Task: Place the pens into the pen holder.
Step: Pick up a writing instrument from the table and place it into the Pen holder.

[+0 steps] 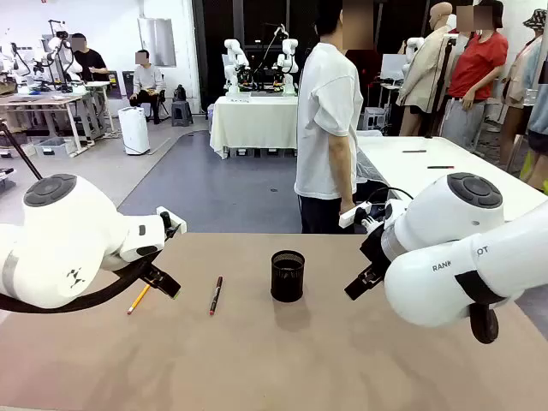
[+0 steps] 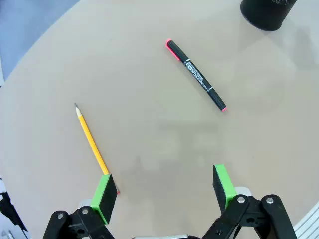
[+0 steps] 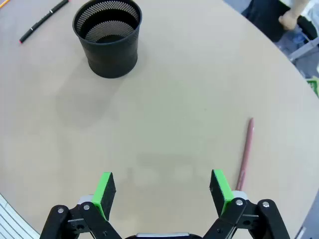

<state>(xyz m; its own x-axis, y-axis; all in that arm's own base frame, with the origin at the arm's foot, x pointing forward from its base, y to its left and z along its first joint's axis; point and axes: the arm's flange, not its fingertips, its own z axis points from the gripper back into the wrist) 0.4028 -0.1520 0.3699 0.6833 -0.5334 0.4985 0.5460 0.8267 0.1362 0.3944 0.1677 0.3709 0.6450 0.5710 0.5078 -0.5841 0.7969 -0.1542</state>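
The black mesh pen holder (image 1: pixel 288 276) stands upright mid-table, also seen in the right wrist view (image 3: pixel 107 37) and at the top edge of the left wrist view (image 2: pixel 267 13). A yellow pencil (image 1: pixel 139 298) (image 2: pixel 91 142) and a black pen with red ends (image 1: pixel 216 294) (image 2: pixel 196 75) (image 3: pixel 43 20) lie flat left of the holder. A pinkish-red pen (image 3: pixel 246 153) lies on the table by my right gripper's finger. My left gripper (image 2: pixel 165 186) (image 1: pixel 163 282) hovers open above the table, its left pad over the pencil's end. My right gripper (image 3: pixel 163 191) (image 1: pixel 360 284) is open, holding nothing.
The tan table (image 1: pixel 274 360) has free room in front of the holder. A person in a white shirt (image 1: pixel 328 128) stands at the far edge, side on, one hand (image 3: pixel 291 17) near the table corner. Other tables and people are farther back.
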